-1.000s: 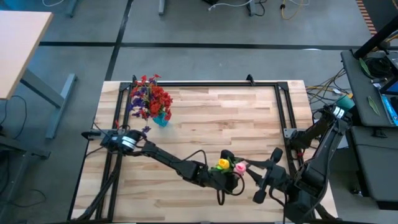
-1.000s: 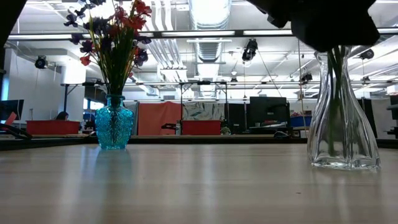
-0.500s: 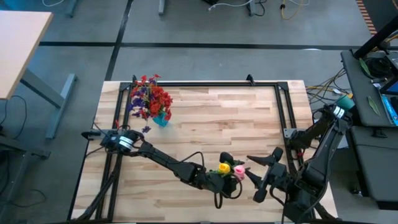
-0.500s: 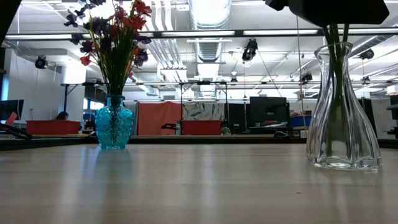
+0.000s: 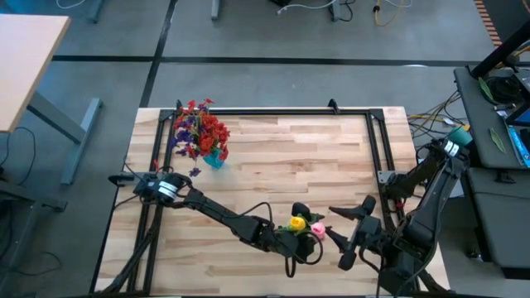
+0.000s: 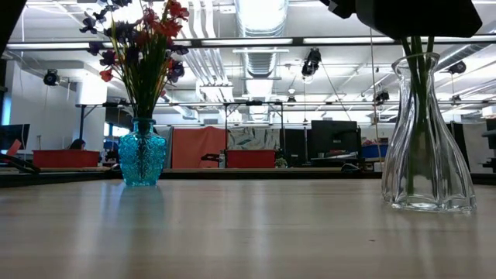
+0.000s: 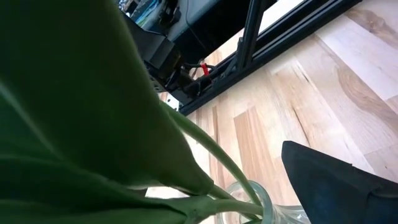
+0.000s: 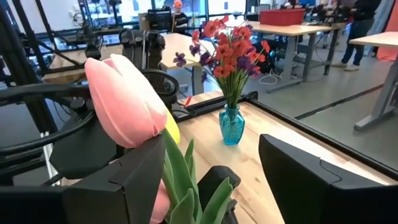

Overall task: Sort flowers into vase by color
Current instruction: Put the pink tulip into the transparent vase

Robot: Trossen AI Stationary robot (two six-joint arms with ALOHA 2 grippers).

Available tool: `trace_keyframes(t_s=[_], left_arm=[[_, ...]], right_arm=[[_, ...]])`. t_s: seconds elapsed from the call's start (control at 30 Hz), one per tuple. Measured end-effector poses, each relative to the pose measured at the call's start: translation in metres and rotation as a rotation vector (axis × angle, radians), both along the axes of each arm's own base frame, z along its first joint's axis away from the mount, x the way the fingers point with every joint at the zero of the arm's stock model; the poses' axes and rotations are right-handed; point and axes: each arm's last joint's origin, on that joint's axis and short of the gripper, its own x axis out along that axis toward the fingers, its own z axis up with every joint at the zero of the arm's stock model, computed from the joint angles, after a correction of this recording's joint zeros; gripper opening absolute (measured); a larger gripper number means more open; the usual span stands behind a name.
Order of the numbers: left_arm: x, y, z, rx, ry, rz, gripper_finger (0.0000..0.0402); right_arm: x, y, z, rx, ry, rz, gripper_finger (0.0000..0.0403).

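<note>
Because the sorting went by colour, the red and purple artificial flowers (image 5: 199, 131) stood gathered in a small turquoise glass vase (image 5: 214, 158) toward ten o'clock on the pale wooden table (image 5: 281, 157), well apart from the clear ribbed glass vase (image 6: 427, 139) near five o'clock, which took the lighter blooms. From that clear vase rose the pink tulip-like bud (image 8: 124, 102) and the yellow tulip-like bud (image 5: 297, 222), their thin green stems (image 6: 420, 58) running down through its neck. Hovering just at three o'clock of those buds, the right gripper (image 5: 346, 229) had its two dark fingers spread apart and grasped nothing, which looked like a release made so that the pink bud could settle into the vase by its own weight. On the nine o'clock side, the left gripper (image 5: 286, 241) lay close against the clear vase, its wrist view filled by a broad green leaf (image 7: 81, 118) and the vase's rim, probably there to steady the vase; whether it gripped anything or stood released, I could not tell. No brand, label or readable writing showed on either vase, the table or the arms.
</note>
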Motion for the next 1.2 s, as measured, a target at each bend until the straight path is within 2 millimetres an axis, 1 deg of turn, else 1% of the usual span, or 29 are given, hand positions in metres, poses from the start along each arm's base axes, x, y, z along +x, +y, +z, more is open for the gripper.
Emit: trace_keyframes(t_s=[0.23, 0.43, 0.6, 0.7, 0.83, 0.9, 1.03, 1.13, 1.2], left_arm=[[0.0, 0.0, 0.002, -0.029, -0.012, 0.007, 0.0337], [-0.002, 0.0, 0.006, -0.067, -0.019, -0.019, 0.0336], [-0.007, 0.001, 0.018, -0.126, -0.049, -0.054, 0.0336], [-0.013, 0.004, 0.024, -0.143, -0.086, -0.054, 0.0336], [-0.027, 0.008, 0.023, -0.156, -0.102, -0.063, 0.0336], [-0.035, 0.01, 0.026, -0.174, -0.112, -0.096, 0.0336], [-0.049, 0.013, 0.025, -0.222, -0.084, -0.194, 0.0336], [-0.054, 0.013, 0.023, -0.22, -0.072, -0.202, 0.0336], [-0.056, 0.012, 0.025, -0.217, -0.075, -0.204, 0.0336]], right_arm=[[-0.001, -0.001, 0.002, 0.024, 0.006, 0.014, 0.0276], [-0.001, 0.0, 0.001, 0.031, 0.017, 0.026, 0.0279], [-0.005, -0.003, 0.007, 0.067, 0.02, 0.052, 0.0283], [-0.007, -0.006, 0.01, 0.088, 0.013, 0.055, 0.0283], [-0.009, -0.008, 0.013, 0.093, 0.008, 0.055, 0.0284], [-0.009, -0.008, 0.013, 0.092, 0.008, 0.055, 0.0283], [-0.008, -0.011, 0.011, 0.075, 0.023, 0.046, 0.0278], [-0.009, -0.013, 0.007, 0.066, 0.04, 0.039, 0.0277], [-0.01, -0.014, 0.004, 0.072, 0.049, 0.036, 0.0279]])
